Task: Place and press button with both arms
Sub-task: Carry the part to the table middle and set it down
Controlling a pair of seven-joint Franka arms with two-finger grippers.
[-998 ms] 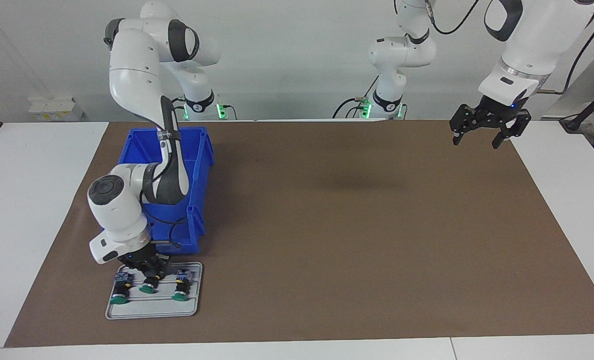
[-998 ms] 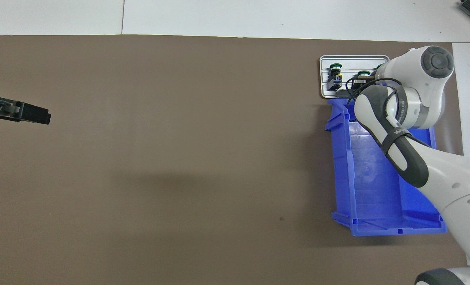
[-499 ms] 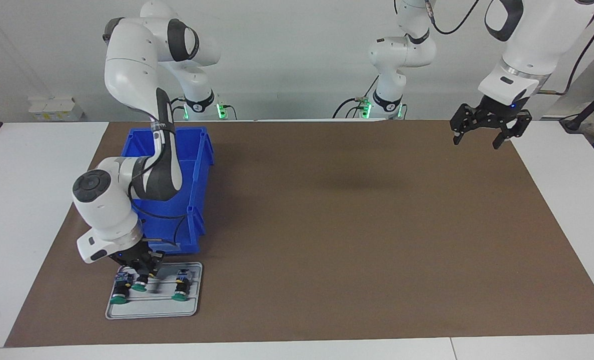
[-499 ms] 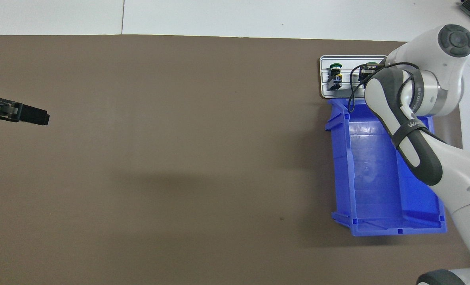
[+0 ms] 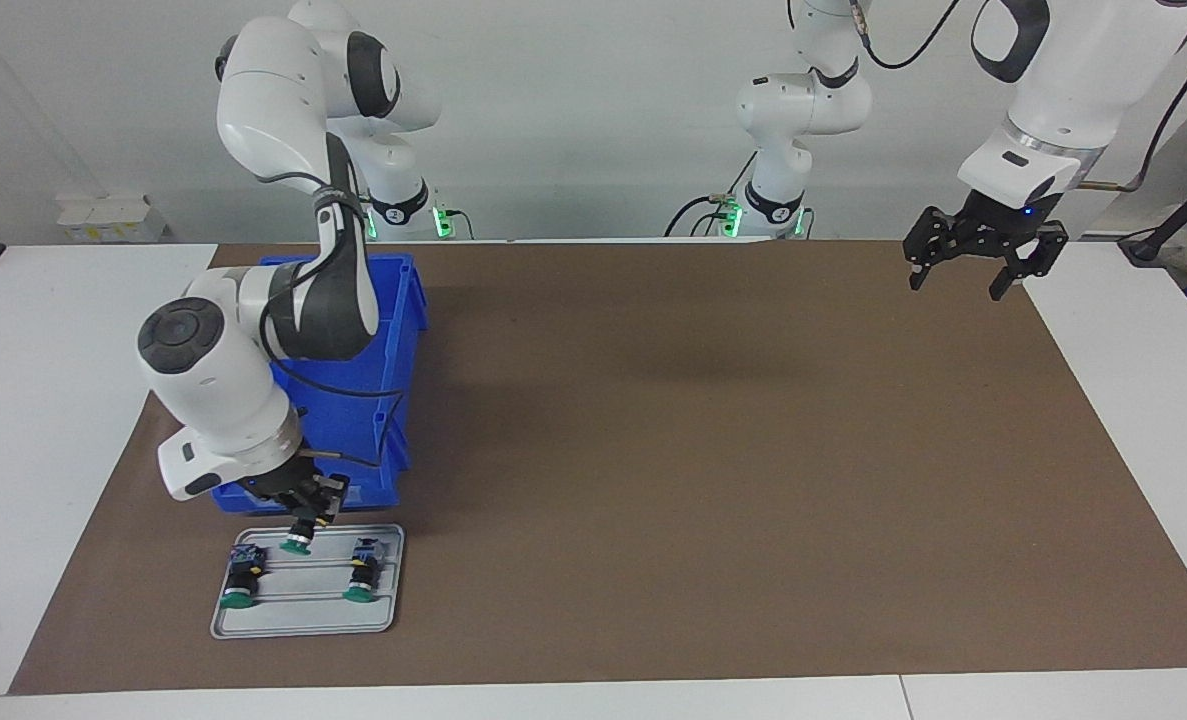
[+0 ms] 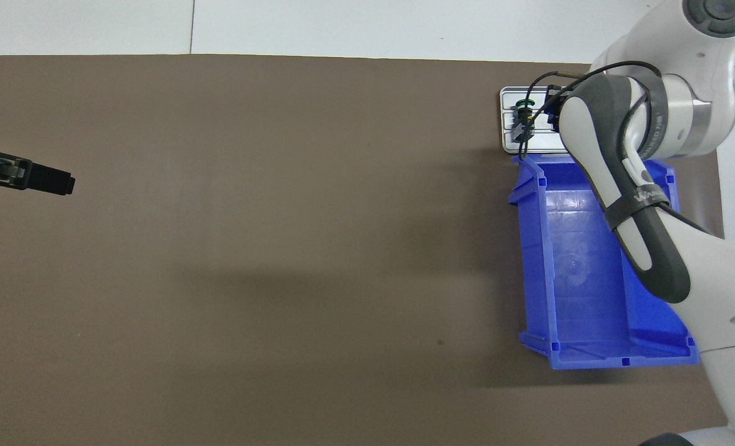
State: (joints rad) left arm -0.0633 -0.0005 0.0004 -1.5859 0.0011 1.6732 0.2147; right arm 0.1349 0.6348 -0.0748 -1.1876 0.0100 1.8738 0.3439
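Right gripper point(image 5: 305, 520): I see it raised just over the grey tray, at the edge nearest the blue bin, clenched on the button.
Button point(image 5: 296, 541): held in the right gripper, clear of the tray surface, green cap facing down and away from the robots. In the overhead view I cannot pick it out; the right arm's forearm covers that part of the tray.
Right arm point(image 5: 253, 330): reaches out over the blue bin, wrist bent down toward the tray.
Grey tray point(image 5: 298, 620): lies flat on the brown mat at the right arm's end of the table, just beside the bin and farther from the robots than it.
Other buttons: I count two lying on the tray, green caps pointing away from the robots. One point(image 5: 239, 583) sits toward the table's end, the other point(image 5: 361, 578) toward the middle; a vacant slot lies between them.
Blue bin point(image 5: 398, 380): on the mat in front of the right arm's base, open top, nothing visible inside.
Left gripper point(image 5: 981, 262): waits in the air over the mat's edge at the left arm's end, fingers spread wide, nothing between them.
Brown mat point(image 5: 713, 460): covers most of the table.
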